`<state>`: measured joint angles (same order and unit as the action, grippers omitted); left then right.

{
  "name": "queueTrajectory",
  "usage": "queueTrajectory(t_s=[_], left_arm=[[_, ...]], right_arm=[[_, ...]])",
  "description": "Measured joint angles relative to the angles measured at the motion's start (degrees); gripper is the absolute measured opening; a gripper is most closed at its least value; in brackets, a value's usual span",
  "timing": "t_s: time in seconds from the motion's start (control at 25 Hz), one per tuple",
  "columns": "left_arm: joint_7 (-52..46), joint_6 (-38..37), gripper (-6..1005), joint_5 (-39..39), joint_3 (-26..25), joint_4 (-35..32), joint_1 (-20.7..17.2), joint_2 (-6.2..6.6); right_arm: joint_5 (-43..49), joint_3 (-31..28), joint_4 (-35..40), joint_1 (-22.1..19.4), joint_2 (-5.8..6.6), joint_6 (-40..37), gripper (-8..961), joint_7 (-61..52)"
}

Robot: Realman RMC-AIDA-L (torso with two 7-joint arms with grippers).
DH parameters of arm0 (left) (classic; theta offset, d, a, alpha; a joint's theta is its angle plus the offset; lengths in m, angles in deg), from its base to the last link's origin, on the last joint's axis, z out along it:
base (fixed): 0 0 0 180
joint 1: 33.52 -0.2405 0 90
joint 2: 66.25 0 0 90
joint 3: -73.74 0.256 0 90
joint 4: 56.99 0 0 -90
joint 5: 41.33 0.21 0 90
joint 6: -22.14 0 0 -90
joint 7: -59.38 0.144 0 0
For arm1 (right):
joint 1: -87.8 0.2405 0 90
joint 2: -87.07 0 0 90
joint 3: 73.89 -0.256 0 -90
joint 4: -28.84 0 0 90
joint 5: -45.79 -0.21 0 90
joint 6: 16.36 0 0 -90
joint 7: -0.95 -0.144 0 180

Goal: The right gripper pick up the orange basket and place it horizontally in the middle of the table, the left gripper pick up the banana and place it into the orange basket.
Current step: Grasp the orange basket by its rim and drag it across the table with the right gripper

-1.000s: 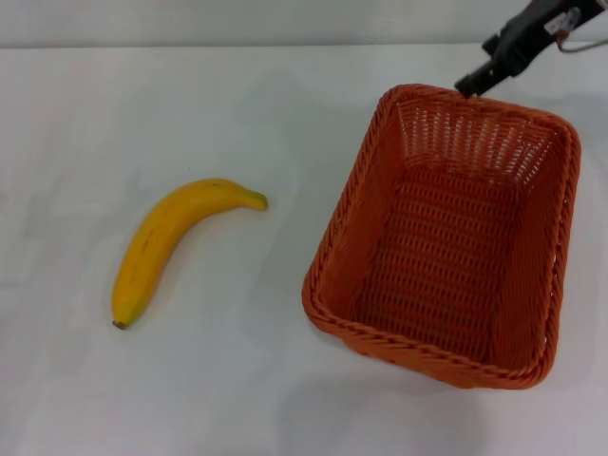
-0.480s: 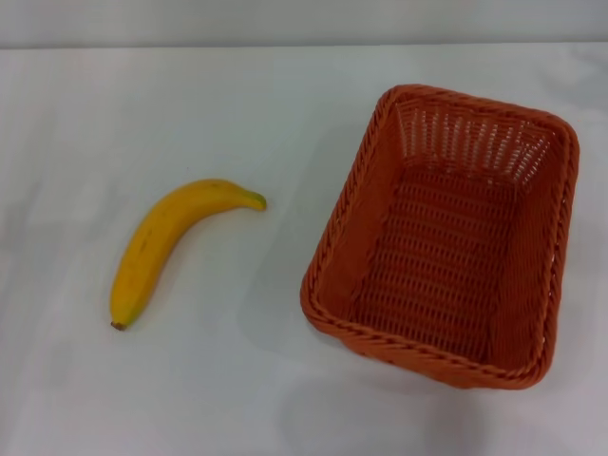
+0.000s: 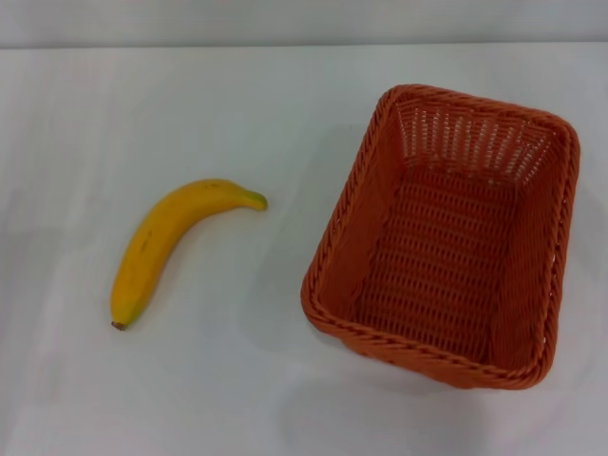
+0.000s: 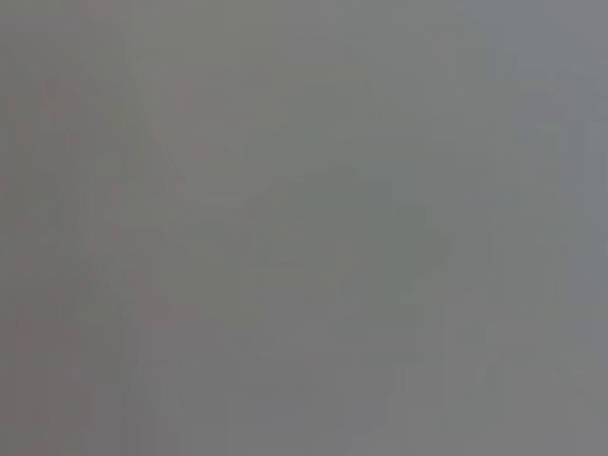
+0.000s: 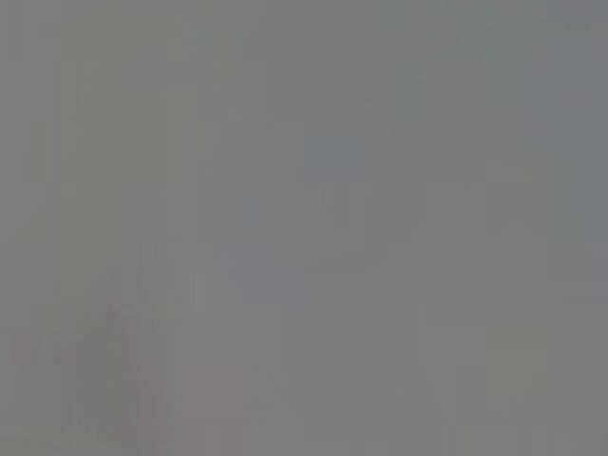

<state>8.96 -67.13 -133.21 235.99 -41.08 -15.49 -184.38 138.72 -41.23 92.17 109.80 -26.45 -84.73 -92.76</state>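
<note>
The orange basket stands on the white table at the right of the head view, with nothing inside it, its long side running away from me. The banana lies on the table to its left, well apart from the basket, greenish stem tip pointing toward the basket and dark end toward me. Neither the left gripper nor the right gripper shows in the head view. Both wrist views are plain grey and show nothing.
The table's far edge runs along the top of the head view, with a grey wall behind it. Bare white tabletop lies between the banana and the basket.
One second ago the right gripper stood at the basket's far rim at the top right. It has since withdrawn out of view. Basket and banana have hardly moved.
</note>
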Motion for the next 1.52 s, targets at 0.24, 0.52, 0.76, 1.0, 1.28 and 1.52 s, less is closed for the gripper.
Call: queueTrajectory(t_s=[0.24, 0.52, 0.76, 1.0, 1.28, 1.52], left_arm=[[-0.01, 0.07, 887, -0.05, 0.07, -0.49, -0.36, -0.67], [-0.03, -0.03, 887, -0.1, -0.03, -1.37, -1.81, -0.79], [-0.03, -0.01, 886, -0.39, 0.0, -1.41, -1.98, -0.79], [-0.03, 0.04, 886, -0.41, 0.0, -1.41, -1.54, -0.74], [-0.03, 0.03, 886, -0.51, -0.01, -1.42, -1.65, -0.7], [-0.03, 0.01, 886, -0.52, 0.1, -1.41, -1.95, -0.71]], right_arm=[[-0.03, -0.04, -0.11, 0.08, 0.02, -0.35, 759, 1.12], [-0.1, -0.01, -0.28, 0.31, -0.23, -0.33, 758, 2.41], [-0.19, 0.15, -0.41, 0.3, -0.41, -0.29, 758, 2.74], [0.49, 1.87, -0.48, 1.09, 0.15, -1.74, 757, 2.61], [3.98, 6.64, 0.42, 3.34, 1.68, -4.31, 756, -0.14], [21.66, 17.05, 0.22, 13.63, 6.11, -7.87, 756, -12.78]])
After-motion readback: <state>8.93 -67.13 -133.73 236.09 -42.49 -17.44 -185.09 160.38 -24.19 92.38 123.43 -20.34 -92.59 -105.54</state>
